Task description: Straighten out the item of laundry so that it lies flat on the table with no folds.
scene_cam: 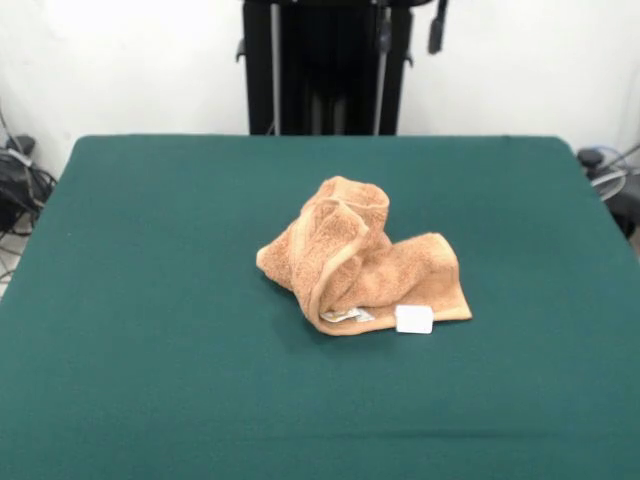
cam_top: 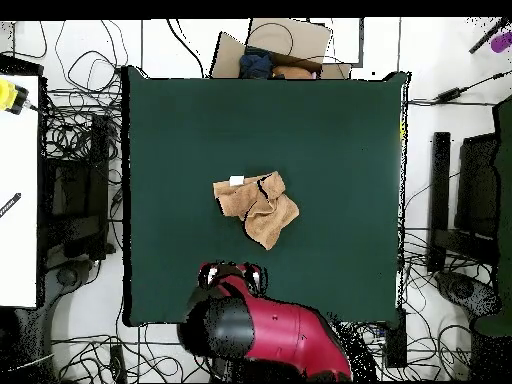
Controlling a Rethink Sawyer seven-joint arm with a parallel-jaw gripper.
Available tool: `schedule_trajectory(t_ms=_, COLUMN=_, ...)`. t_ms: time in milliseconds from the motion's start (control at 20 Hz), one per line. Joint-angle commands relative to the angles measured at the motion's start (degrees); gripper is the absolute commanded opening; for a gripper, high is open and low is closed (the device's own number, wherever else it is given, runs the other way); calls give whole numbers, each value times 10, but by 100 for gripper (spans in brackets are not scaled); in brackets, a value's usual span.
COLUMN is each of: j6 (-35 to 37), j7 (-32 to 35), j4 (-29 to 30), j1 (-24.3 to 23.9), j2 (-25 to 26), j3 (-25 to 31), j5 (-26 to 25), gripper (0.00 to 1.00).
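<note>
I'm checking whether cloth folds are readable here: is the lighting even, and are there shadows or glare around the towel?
Front view: even light, with a soft shadow beside the towel on the table; no glare. Overhead view: folds show as dark creases, and the white floor looks washed out.

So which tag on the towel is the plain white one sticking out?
The square white tag at the front edge of the towel, lying out on the table. The other tag beside it is tucked under a fold and has printing.

A brown cardboard box (cam_top: 275, 45) holding dark blue cloth sat on the floor just beyond the table's far edge. Tangled black cables (cam_top: 70, 130) covered the white floor. A white side bench (cam_top: 18, 200) carried a yellow object (cam_top: 10, 95).
</note>
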Motion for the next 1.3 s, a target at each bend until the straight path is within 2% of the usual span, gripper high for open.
schedule_trajectory(t_ms=50, j6=-57, j7=-7, j4=74, j1=-48, j2=64, j3=128, j5=-51, gripper=100)
schedule_trajectory(t_ms=200, j6=-87, j7=8, j4=94, j1=-65, j2=64, j3=149, j5=-79, gripper=100)
schedule_trajectory(t_ms=350, j6=-89, j7=27, j4=120, j1=-69, j2=31, j3=159, j5=-91, gripper=100)
schedule_trajectory(t_ms=450, j6=-84, j7=45, j4=148, j1=-81, j2=-8, j3=178, j5=-81, gripper=100)
schedule_trajectory(t_ms=550, j6=-55, j7=41, j4=180, j1=-100, j2=-74, j3=213, j5=-46, gripper=100)
schedule_trajectory(t_ms=600, j6=-31, j7=25, j4=194, j1=-105, j2=-112, j3=224, j5=-11, gripper=100)
schedule_trajectory(t_ms=650, j6=1, j7=-7, j4=205, j1=-101, j2=-146, j3=220, j5=26, gripper=100)
schedule_trajectory(t_ms=750, j6=56, j7=-54, j4=209, j1=-88, j2=-183, j3=189, j5=56, gripper=100)
schedule_trajectory(t_ms=900, j6=43, j7=-52, j4=215, j1=-89, j2=-182, j3=181, j5=32, gripper=100)
schedule_trajectory(t_ms=1050, j6=10, j7=-12, j4=202, j1=-82, j2=-154, j3=184, j5=-6, gripper=100)
schedule_trajectory(t_ms=1200, j6=-3, j7=0, j4=199, j1=-79, j2=-144, j3=194, j5=-7, gripper=100)
schedule_trajectory(t_ms=1300, j6=2, j7=25, j4=180, j1=-60, j2=-129, j3=164, j5=-45, gripper=100)
